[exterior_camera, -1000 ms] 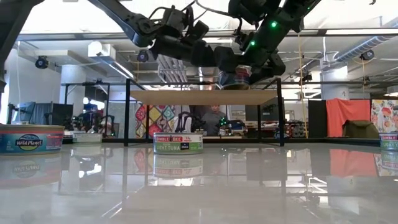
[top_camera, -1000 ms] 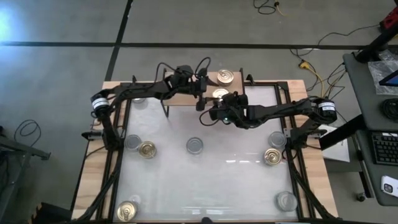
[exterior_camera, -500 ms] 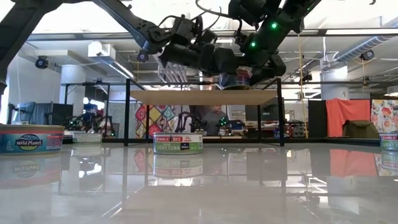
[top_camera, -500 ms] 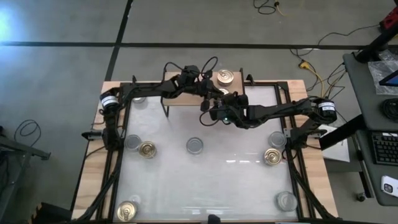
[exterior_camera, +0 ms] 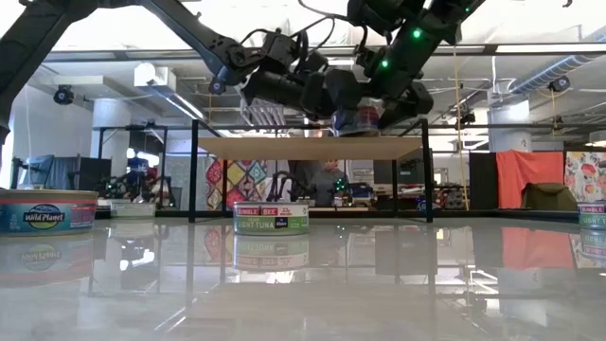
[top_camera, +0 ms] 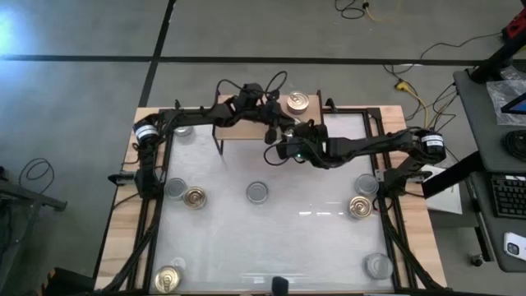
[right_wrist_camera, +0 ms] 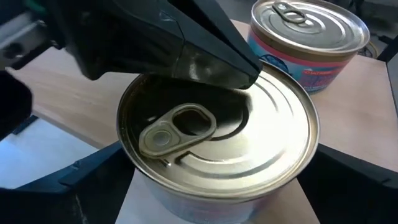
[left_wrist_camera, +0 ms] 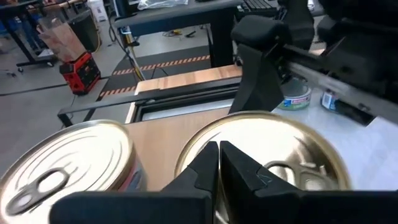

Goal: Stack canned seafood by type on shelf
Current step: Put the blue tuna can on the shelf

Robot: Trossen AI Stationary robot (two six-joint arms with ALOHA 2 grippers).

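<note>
Gold pull-tab tin (right_wrist_camera: pixel 217 149) on shelf (top_camera: pixel 246 129); right pincer (right_wrist_camera: pixel 211 186) spread around it, left pincer (left_wrist_camera: pixel 217 163) pressed together above.

Ten seafood tins are showing in all. Five are wearing gold tops: two are sitting on the shelf (top_camera: pixel 246 130), one at its far end (top_camera: pixel 297 101) and one under the arms (right_wrist_camera: pixel 217 143), and three are lying on the worktop (top_camera: pixel 312 247), at (top_camera: pixel 195 197), (top_camera: pixel 359 206) and (top_camera: pixel 168 278). Five silver-grey-topped ones are lying at (top_camera: pixel 175 188), (top_camera: pixel 257 192), (top_camera: pixel 366 183), (top_camera: pixel 379 265) and, half hidden, (top_camera: pixel 182 131). One shelf is standing there.
</note>
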